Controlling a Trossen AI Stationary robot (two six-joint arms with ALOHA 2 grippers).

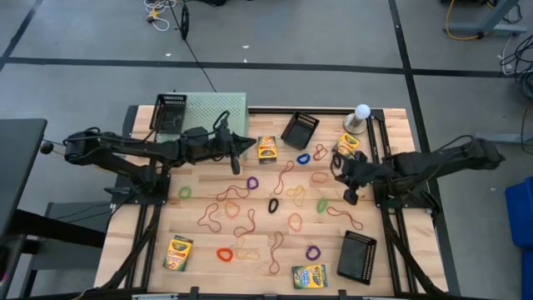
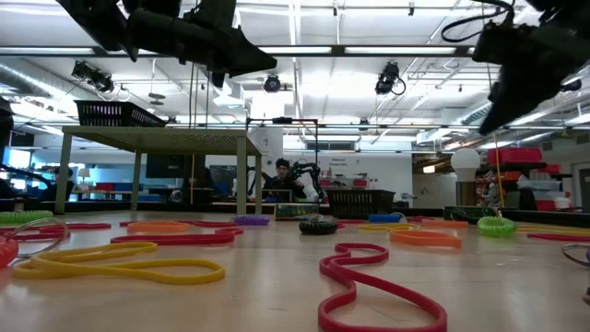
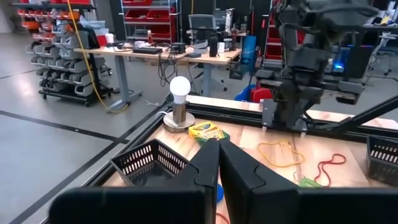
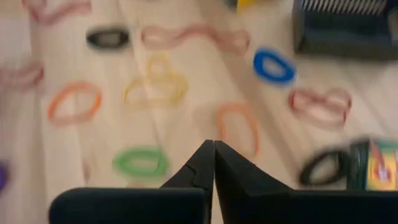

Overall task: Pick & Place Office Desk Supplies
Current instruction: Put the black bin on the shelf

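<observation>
Rubber bands [image 2: 387, 293] lay loose across the surface [image 1: 200, 250], nearest the low camera a red loop, with crayon boxes [image 1: 266, 148] and black mesh trays [image 1: 357, 256] scattered among them. Both arms hung above the surface with nothing held: the left jaws [image 3: 218, 163] pressed together, a crayon box just beyond their tips; the right jaws [image 4: 214, 163] likewise clenched over a green band [image 4: 140, 163] and an orange one [image 4: 237, 127]. Judged as a start, before any pick; next, one pair must part and descend onto a band
</observation>
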